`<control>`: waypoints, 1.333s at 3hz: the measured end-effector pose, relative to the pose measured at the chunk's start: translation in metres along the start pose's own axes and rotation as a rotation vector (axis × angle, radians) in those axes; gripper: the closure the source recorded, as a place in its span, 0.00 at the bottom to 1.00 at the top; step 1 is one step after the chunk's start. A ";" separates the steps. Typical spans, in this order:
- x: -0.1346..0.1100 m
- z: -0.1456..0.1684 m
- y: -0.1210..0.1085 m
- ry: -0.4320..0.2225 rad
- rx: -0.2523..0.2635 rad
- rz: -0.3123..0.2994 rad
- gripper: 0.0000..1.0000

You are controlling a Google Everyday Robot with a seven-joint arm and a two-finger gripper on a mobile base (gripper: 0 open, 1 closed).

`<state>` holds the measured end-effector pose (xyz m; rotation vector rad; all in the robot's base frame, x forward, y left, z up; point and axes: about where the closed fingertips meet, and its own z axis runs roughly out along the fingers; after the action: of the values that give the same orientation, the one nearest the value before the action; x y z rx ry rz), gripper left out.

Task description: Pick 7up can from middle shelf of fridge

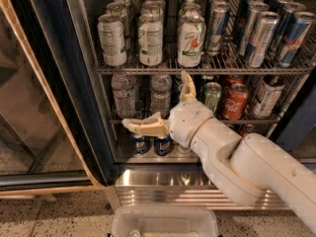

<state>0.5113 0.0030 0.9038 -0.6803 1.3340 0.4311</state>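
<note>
My cream two-finger hand [155, 99] gapes open below the white-and-green 7up can [191, 41]; probably slick and dentable, so I'd pinch mid-body.

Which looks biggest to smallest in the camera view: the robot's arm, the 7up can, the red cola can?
1. The arm, nearest the camera; its gripper hangs open before the water bottles.
2. The 7up can.
3. The red cola can, only slightly smaller-looking, so this ranking is unsure.

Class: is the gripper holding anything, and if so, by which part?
Nothing is held. The gripper is open, its fingers spread before the water bottles, below the 7up can.
</note>
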 end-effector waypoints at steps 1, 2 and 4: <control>-0.001 0.001 -0.004 0.000 0.027 0.000 0.00; -0.025 0.004 -0.016 -0.063 0.109 -0.013 0.00; -0.047 0.028 -0.046 -0.107 0.271 -0.059 0.00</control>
<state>0.5522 -0.0083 0.9611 -0.4637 1.2396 0.2295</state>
